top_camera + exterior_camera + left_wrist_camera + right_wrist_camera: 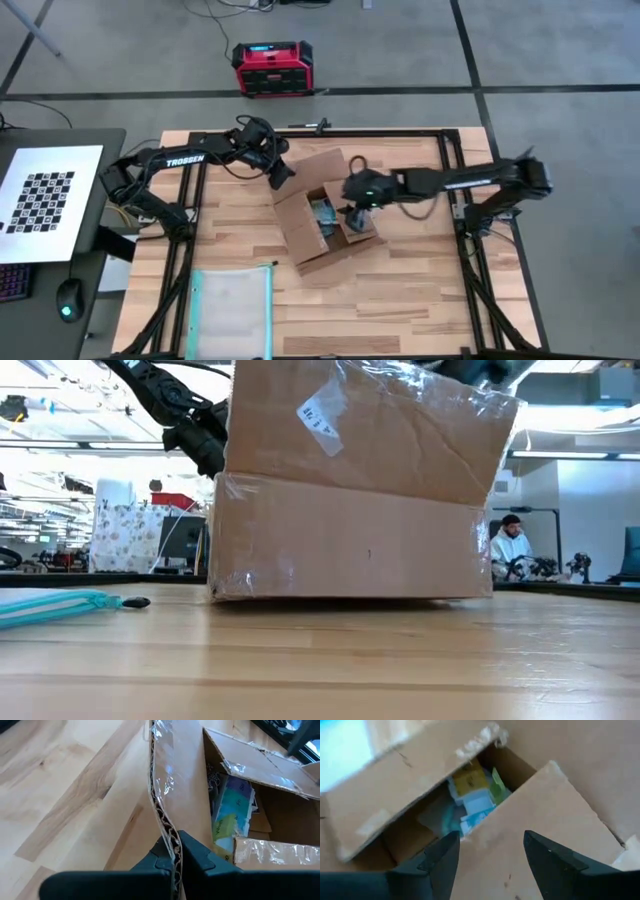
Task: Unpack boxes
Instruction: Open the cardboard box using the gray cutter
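The brown cardboard box point(325, 212) stands on the table's middle with its flaps open and clear tape strips on them; in the low view the box point(360, 530) fills the centre. Coloured packets point(232, 812) lie inside. My left gripper point(281, 176) is at the box's far-left flap, shut on its edge. My right gripper point(357, 212) hovers open above the box's opening; in the right wrist view its fingers point(490, 855) stand over a flap and the packets point(472, 802), touching nothing. My left gripper point(176, 851) pinches the taped corrugated edge of the box's flap point(167, 827) between its two fingers. The fingers come slanting from the table's far left, and the edge runs on away from them. The flap stands raised and turned outward from the box, which rests on the table.
A clear teal-edged pouch point(232, 308) lies flat near the table's near-left edge, its zipper end point(60, 603) showing in the low view. A red and black case point(272, 68) sits on the floor beyond the far edge. A person sits in the room behind.
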